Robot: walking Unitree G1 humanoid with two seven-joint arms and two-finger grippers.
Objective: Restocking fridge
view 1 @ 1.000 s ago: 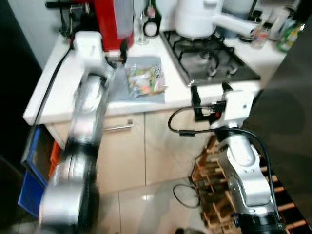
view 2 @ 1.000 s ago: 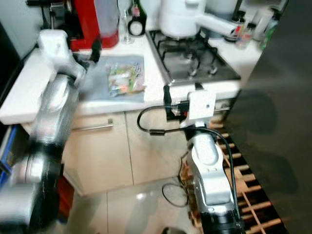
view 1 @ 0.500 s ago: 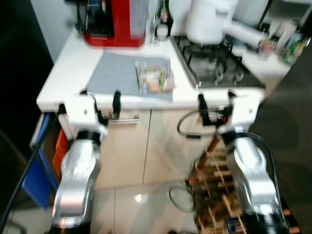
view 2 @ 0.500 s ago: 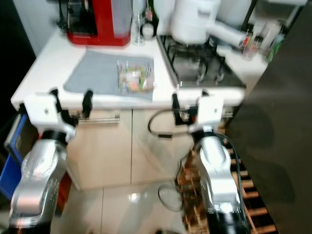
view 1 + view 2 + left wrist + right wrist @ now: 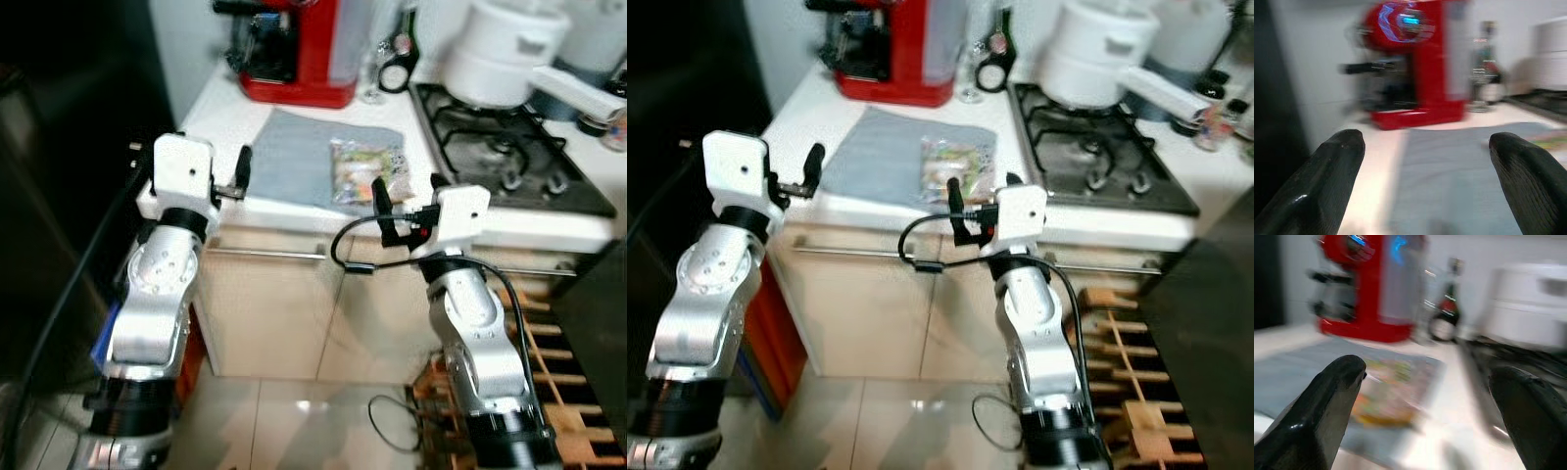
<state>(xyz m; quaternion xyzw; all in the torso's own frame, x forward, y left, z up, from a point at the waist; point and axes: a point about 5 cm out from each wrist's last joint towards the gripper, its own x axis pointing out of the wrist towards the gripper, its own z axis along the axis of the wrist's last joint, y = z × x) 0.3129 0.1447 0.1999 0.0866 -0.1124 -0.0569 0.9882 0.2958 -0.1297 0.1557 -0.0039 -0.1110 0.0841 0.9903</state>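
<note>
Hovering at the worktop (image 5: 225, 117) edge, left pincer (image 5: 191, 171) and right pincer (image 5: 407, 201) both gape wide, empty; a packet (image 5: 367, 171) lies on the grey cloth (image 5: 289, 162) between them.

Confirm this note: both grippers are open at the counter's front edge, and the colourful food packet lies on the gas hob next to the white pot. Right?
Not quite. The packet lies on the grey cloth on the counter, left of the hob, as the right eye view shows. The rest holds: the left gripper and the right gripper are open at the counter's front edge, and the white pot sits on the hob.
</note>
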